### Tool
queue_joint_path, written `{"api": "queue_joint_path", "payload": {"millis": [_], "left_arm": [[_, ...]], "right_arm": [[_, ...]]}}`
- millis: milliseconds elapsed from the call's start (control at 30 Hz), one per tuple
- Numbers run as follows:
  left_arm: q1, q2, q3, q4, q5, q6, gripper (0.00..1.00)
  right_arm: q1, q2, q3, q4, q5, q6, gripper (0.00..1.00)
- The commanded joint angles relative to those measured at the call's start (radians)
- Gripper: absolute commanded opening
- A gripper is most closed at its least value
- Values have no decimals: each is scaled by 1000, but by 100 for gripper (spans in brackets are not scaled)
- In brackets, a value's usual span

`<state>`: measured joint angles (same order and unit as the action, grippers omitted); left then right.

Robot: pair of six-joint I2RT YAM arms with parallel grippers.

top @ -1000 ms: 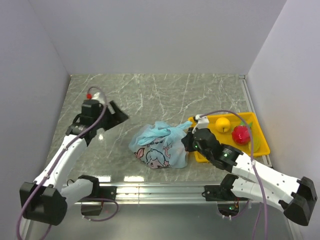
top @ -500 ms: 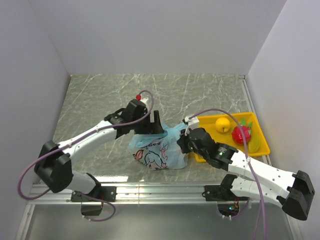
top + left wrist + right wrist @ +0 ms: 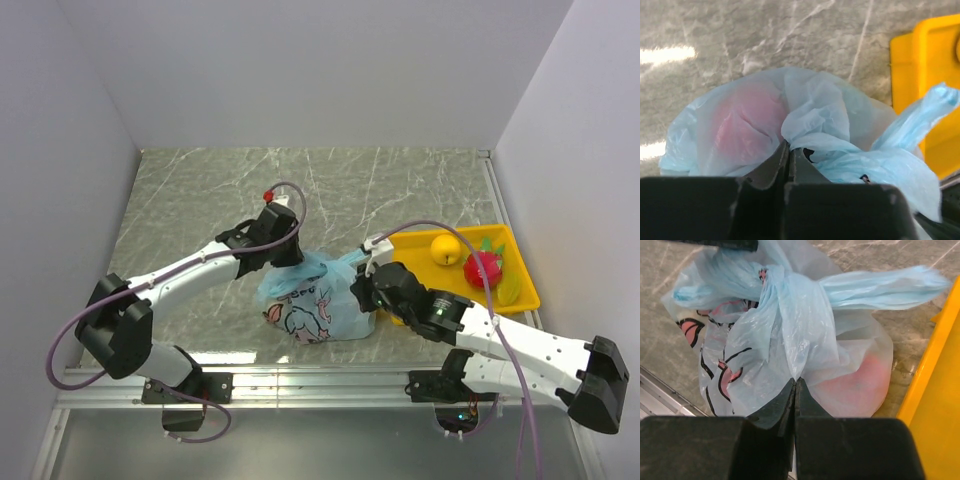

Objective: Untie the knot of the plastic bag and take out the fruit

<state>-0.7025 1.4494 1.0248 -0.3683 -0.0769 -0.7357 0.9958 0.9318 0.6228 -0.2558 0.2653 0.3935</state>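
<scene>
Table (image 3: 200, 190) of grey marble holds the light-blue plastic bag (image 3: 315, 305) beside a yellow tray (image 3: 525, 290), left gripper (image 3: 789, 152) and right gripper (image 3: 794, 387) both pinched together on its plastic near the knot (image 3: 772, 281), pink fruit (image 3: 860, 382) inside

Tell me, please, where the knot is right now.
In the top view the knot sits atop the bag, centre of the table, left of the tray.

- We've got a grey marbled counter (image 3: 200, 190) with pale veins all over it.
- The plastic bag (image 3: 318, 305) sits near its front edge.
- A yellow tray (image 3: 524, 268) lies just beside the bag, on the right.
</scene>
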Motion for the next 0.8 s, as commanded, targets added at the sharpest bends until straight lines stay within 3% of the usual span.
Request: {"api": "queue_joint_path", "payload": {"millis": [0, 133, 167, 267, 367, 467, 500, 533, 600, 633, 767], "left_arm": [[11, -6, -38, 32, -72, -18, 1], [136, -96, -92, -12, -141, 19, 1], [241, -180, -101, -21, -129, 36, 0], [418, -324, -85, -58, -115, 137, 1], [454, -368, -9, -132, -80, 232, 1], [454, -409, -37, -175, 87, 222, 1], [452, -423, -61, -161, 135, 213, 1], [452, -437, -118, -152, 237, 187, 0], [448, -487, -173, -133, 316, 161, 1], [446, -506, -214, -135, 351, 132, 0], [440, -621, -278, -167, 408, 96, 1]], "right_arm": [[9, -62, -1, 0, 64, 33, 0], [4, -145, -28, -68, 198, 73, 0], [0, -165, -28, -79, 231, 79, 0], [-19, -228, -18, -102, 276, 94, 0], [-20, -246, -12, -80, 270, 85, 0], [-20, -179, 15, -66, 229, 65, 2], [-22, -162, 32, -75, 195, 56, 23], [-20, -148, 52, -80, 169, 44, 37], [-13, -113, 133, -91, 118, 4, 58], [-8, -100, 168, -118, 97, -7, 74], [24, -3, 389, -169, 77, -93, 83]]}}
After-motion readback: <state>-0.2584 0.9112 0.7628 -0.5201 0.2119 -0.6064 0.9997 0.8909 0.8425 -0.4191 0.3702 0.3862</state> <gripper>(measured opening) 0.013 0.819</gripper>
